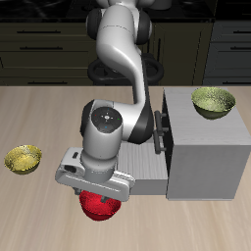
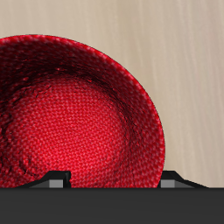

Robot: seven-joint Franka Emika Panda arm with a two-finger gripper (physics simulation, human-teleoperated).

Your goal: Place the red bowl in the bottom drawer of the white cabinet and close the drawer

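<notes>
The red bowl (image 1: pixel 99 206) rests near the table's front edge, just below my gripper (image 1: pixel 96 192), whose fingertips show below the hand in the exterior view. In the wrist view the red bowl (image 2: pixel 79 122) fills most of the picture. My gripper (image 2: pixel 115 182) is open, with one fingertip (image 2: pixel 59 180) over the bowl's inside and the other just outside its rim. The white cabinet (image 1: pixel 208 147) stands beside the arm. Its bottom drawer (image 1: pixel 149 167) is pulled out toward the bowl and partly hidden by the arm.
One yellow-green bowl (image 1: pixel 214 102) sits on top of the cabinet. Another yellow-green bowl (image 1: pixel 24 158) lies on the table, far from the cabinet. Dark kitchen cupboards run behind the table.
</notes>
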